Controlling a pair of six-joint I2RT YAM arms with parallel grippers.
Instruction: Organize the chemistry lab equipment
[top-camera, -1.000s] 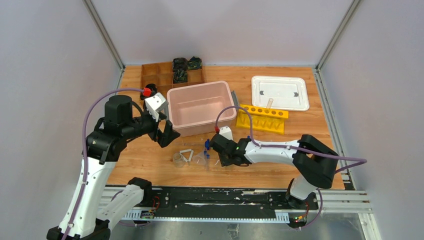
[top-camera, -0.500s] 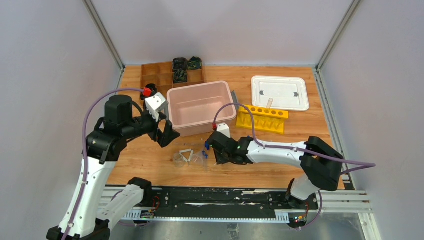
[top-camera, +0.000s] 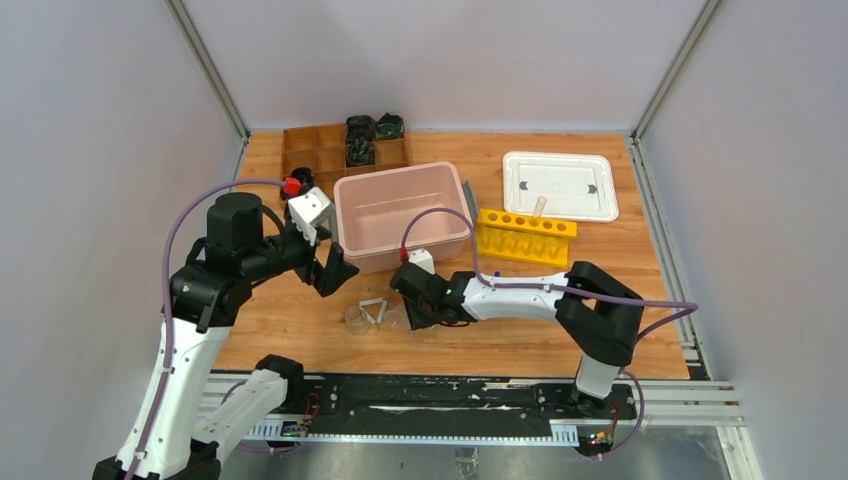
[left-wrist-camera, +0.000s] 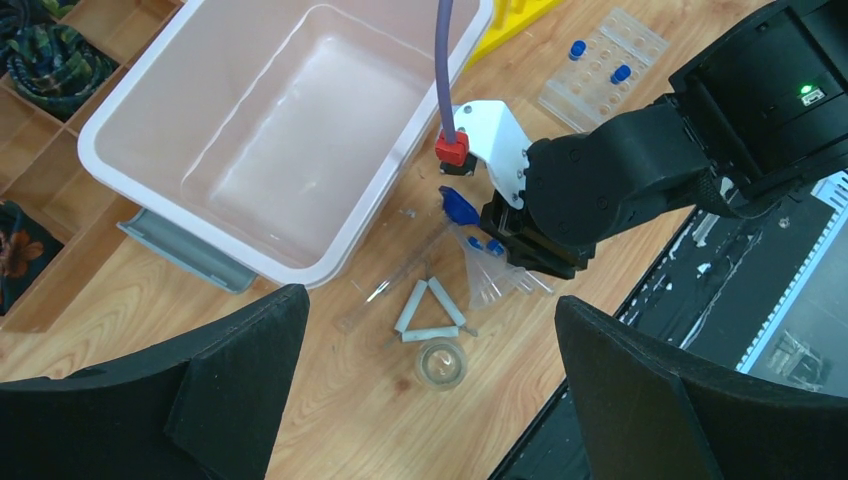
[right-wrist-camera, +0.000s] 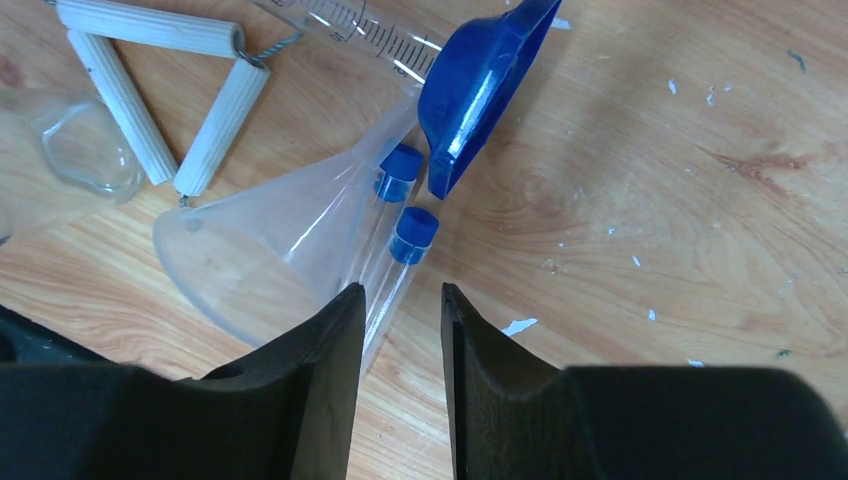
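Tight quarters at my right gripper (right-wrist-camera: 402, 300): the funnel (right-wrist-camera: 270, 240) crowds the finger at frame left. One of two tubes (right-wrist-camera: 413, 232) lies in the narrow gap between the fingers, and the blue tip (right-wrist-camera: 480, 80) blocks the way above. Bare table (right-wrist-camera: 650, 200) lies open at right. From the top, the bin (top-camera: 400, 215) walls the cluster's upper side.

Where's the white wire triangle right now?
Top view, near centre: the white wire triangle lies beside the small beaker, just in front of the pink bin.
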